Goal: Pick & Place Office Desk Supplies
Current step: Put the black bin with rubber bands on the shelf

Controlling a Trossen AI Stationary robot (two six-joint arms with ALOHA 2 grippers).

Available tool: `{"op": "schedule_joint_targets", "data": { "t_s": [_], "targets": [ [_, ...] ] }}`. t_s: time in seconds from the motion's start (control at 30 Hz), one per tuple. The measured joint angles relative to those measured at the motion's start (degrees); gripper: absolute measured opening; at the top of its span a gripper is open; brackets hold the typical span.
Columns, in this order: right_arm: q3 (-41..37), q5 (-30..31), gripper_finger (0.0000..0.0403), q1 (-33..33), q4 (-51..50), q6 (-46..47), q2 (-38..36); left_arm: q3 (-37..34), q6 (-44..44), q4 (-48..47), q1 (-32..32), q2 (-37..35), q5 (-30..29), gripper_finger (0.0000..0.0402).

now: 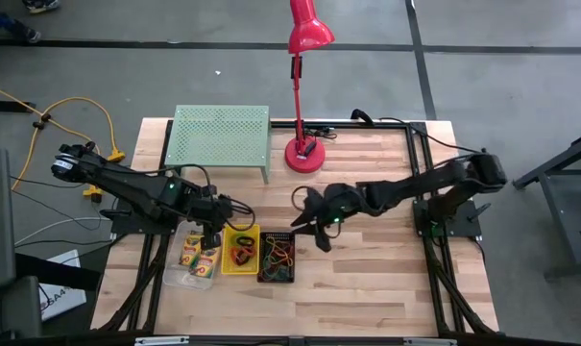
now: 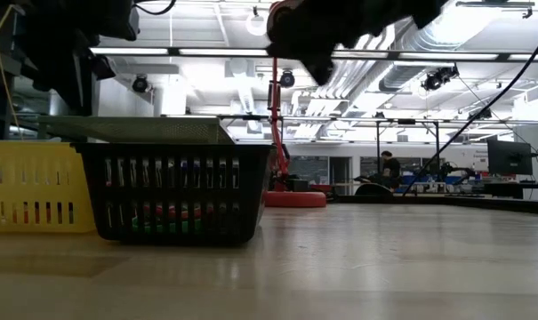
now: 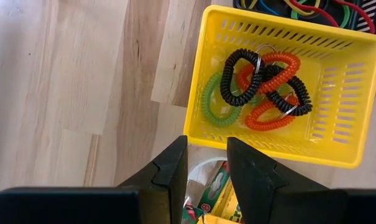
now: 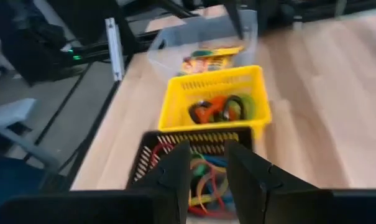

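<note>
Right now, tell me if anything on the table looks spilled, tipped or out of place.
Nothing stands out. The clear plastic bin holds the yellow crayon boxes, the yellow plastic basket holds the coiled loops, and the black mesh bin holds thin coloured bands. All three sit upright in a row, with nothing loose on the wooden table.

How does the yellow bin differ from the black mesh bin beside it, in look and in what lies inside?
The yellow bin is bright yellow plastic; the black mesh bin is dark. The yellow bin holds thick coiled loops in black, orange and green; the black mesh bin holds thin bands in mixed colours. The yellow bin stands next to the clear bin; the black mesh bin stands on its other side. Both are small, open-topped and slotted.
</note>
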Motion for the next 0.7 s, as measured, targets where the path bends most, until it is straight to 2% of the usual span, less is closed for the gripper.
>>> {"op": "schedule_joint_targets", "data": {
  "t_s": [0.17, 0.43, 0.7],
  "targets": [
    [3.3, 0.8, 0.0087, 0.2, 0.0, -3.7, 6.9, 0.0, 0.0, 0.3, 0.0, 0.1, -0.2, 0.0107],
    [4.2, 7.6, 0.0087, 0.5, -3.0, -5.9, 10.5, 0.0, 0.0, 0.7, 0.0, 0.1, -0.9, 0.0107],
    [3.8, 6.9, 0.0087, -0.4, -4.7, -7.2, 13.1, 0.0, 0.0, 1.7, 0.0, 0.0, -0.9, 0.0107]
  ]
}}
